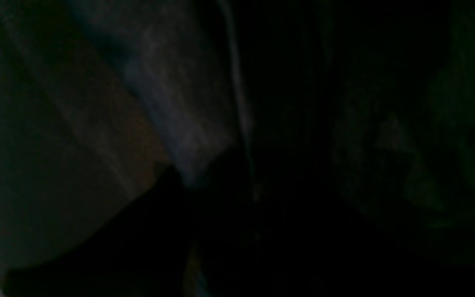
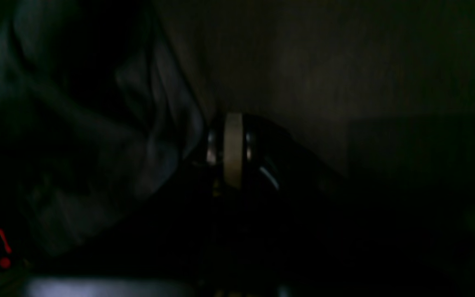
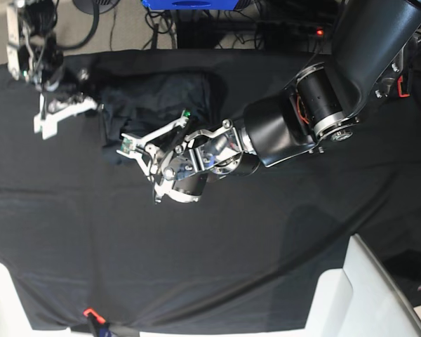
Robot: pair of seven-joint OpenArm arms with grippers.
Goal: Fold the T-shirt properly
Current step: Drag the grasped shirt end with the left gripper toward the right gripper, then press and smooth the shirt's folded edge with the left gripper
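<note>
**Both arms at the shirt, wrist cams nearly black**

The T-shirt lies bunched on the black-covered worktop, up at the far end. My left jaws sit over its near edge, and I can't tell if they're pinching cloth. My right jaws, at its other side, are pressed together.

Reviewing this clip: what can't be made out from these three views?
- Left wrist view: nearly black and blurred; only a grey patch of T-shirt shows, no fingers.
- Right wrist view: dark; shirt folds at left, the right gripper's tips just visible, pressed together.
- Base view: the left gripper and its arm cover part of the T-shirt, so its fold state is unclear; whether it pinches cloth is too small to tell.
- Base view: the right gripper sits at the shirt's edge; contact unclear.
</note>
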